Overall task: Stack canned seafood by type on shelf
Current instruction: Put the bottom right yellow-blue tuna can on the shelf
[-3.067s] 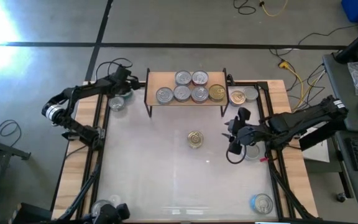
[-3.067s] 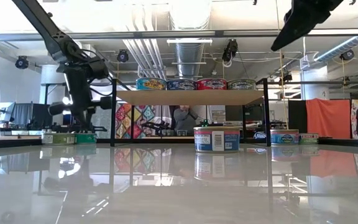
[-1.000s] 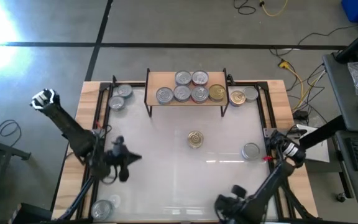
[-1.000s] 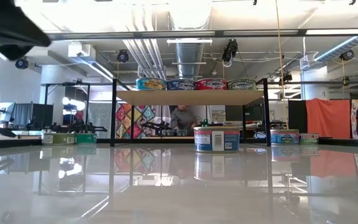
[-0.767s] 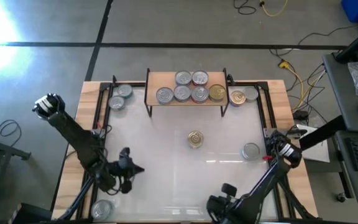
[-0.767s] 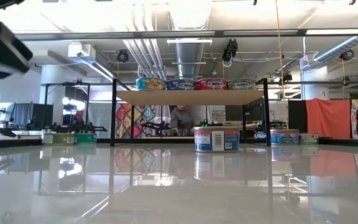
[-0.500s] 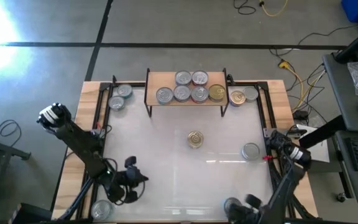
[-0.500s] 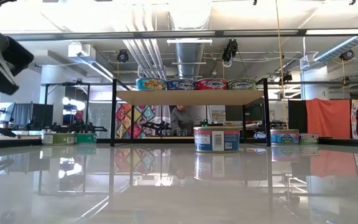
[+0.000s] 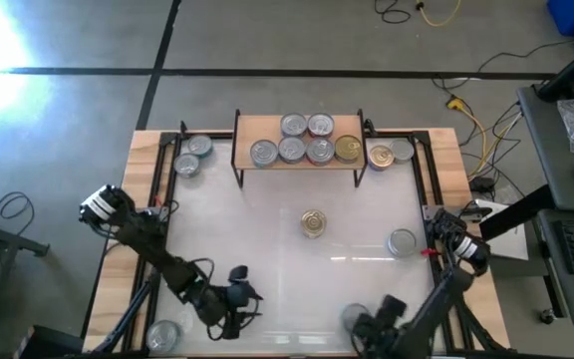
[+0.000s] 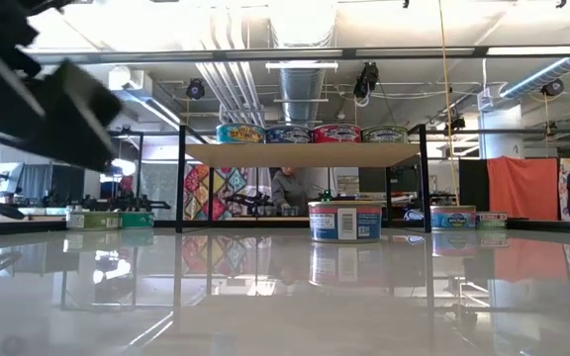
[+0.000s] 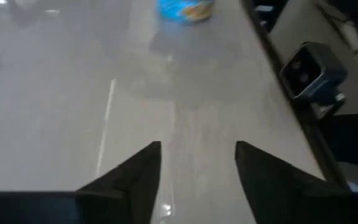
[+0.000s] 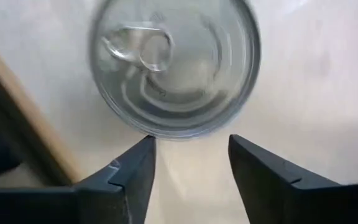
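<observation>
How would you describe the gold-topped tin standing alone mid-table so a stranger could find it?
Start at the small light-wood shelf on black legs at the table's far edge. In front of it, on the open white tabletop, stands one short round gold-topped tin. It has no tin beside it, unlike those on the shelf.

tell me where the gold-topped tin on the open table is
In the high view the gold-topped tin stands alone mid-table, in front of the shelf.
</observation>
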Robot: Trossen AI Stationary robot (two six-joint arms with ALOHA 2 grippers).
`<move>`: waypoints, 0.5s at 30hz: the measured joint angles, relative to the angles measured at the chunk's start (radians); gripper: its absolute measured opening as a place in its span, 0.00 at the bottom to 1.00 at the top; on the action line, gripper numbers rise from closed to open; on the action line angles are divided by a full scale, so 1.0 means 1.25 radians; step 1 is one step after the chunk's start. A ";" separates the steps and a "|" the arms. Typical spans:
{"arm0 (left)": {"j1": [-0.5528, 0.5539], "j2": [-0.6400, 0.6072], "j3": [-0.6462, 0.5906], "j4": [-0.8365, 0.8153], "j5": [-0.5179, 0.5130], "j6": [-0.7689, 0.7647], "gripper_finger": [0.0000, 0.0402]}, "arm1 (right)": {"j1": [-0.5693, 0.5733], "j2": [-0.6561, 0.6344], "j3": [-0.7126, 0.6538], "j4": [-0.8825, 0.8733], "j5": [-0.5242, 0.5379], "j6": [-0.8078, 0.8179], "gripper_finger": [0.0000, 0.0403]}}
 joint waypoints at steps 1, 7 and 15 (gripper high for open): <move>0.012 0.009 0.002 0.020 0.015 0.018 0.50 | -0.017 0.000 0.000 0.001 0.040 -0.037 0.50; 0.084 0.074 0.050 0.043 0.081 0.101 0.63 | -0.127 0.013 -0.002 0.010 0.177 -0.246 0.53; 0.139 0.097 0.075 0.025 0.163 0.174 0.70 | -0.126 -0.026 -0.005 -0.053 0.122 -0.303 0.54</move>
